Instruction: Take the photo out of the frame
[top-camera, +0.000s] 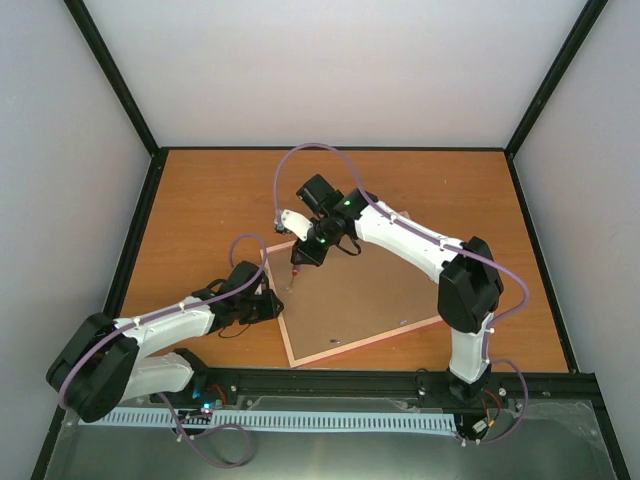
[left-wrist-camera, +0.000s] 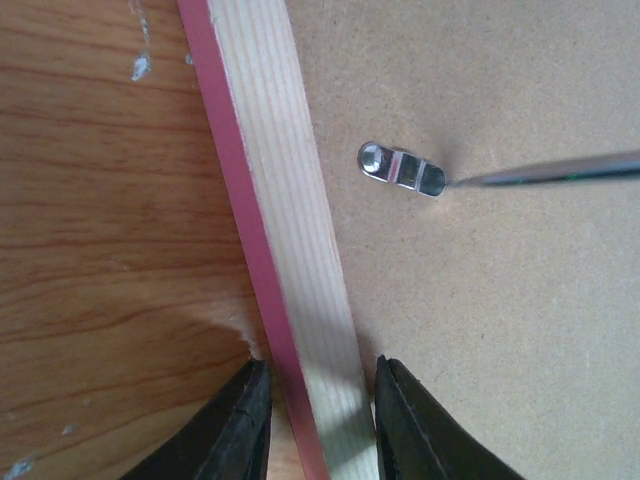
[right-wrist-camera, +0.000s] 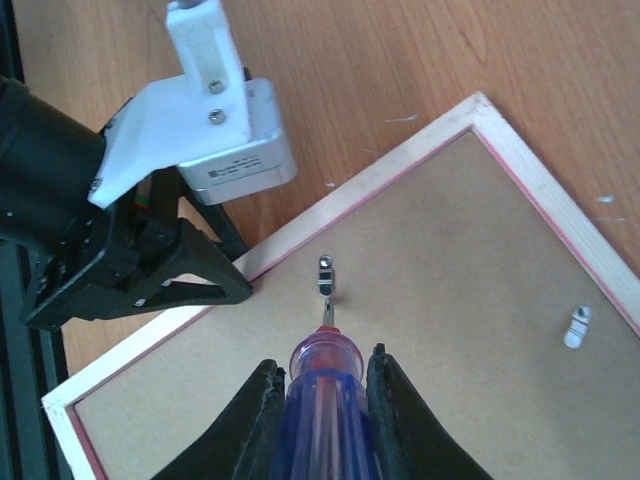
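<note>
The frame (top-camera: 370, 342) lies face down on the table, its brown backing board (top-camera: 360, 300) up and its pink edge showing. The photo is hidden under the board. My left gripper (left-wrist-camera: 322, 365) straddles the frame's left rail (left-wrist-camera: 290, 230), one finger outside on the table and one on the board, closed against the rail. My right gripper (right-wrist-camera: 322, 360) is shut on the red-and-purple screwdriver (right-wrist-camera: 325, 400). Its tip touches a small metal clip (right-wrist-camera: 324, 274) on the board near that rail. The clip (left-wrist-camera: 402, 169) and the screwdriver shaft (left-wrist-camera: 560, 170) also show in the left wrist view.
A second metal clip (right-wrist-camera: 577, 326) sits near the frame's front rail. The left arm's wrist (right-wrist-camera: 200, 140) hangs close beside the screwdriver. Black enclosure posts and grey walls bound the wooden table (top-camera: 200, 200).
</note>
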